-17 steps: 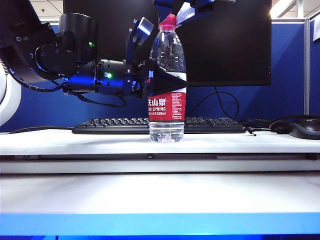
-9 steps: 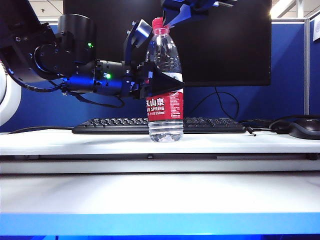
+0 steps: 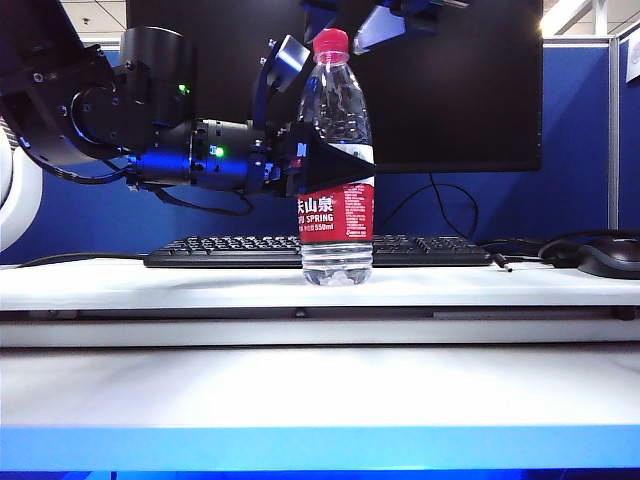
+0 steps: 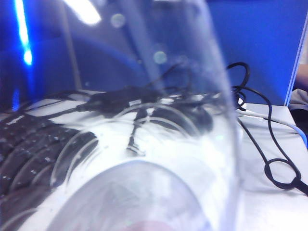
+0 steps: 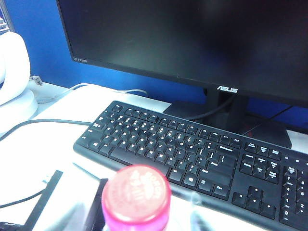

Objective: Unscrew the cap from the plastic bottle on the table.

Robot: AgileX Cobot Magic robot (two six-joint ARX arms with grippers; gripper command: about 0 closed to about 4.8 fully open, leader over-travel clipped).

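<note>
My left gripper (image 3: pixel 300 150) clamps the plastic bottle (image 3: pixel 337 170) from 9 o'clock; right gripper (image 3: pixel 345 20), apparently open at 12, should re-close squarely on the cap (image 3: pixel 331 41) and twist.

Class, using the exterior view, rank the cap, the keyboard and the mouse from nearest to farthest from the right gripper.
The right gripper hangs at the top of the view, jaws apart either side of the cap.
1. Cap: directly beneath, atop the bottle.
2. Keyboard: well below, on the table.
3. Mouse: far right edge.
</note>
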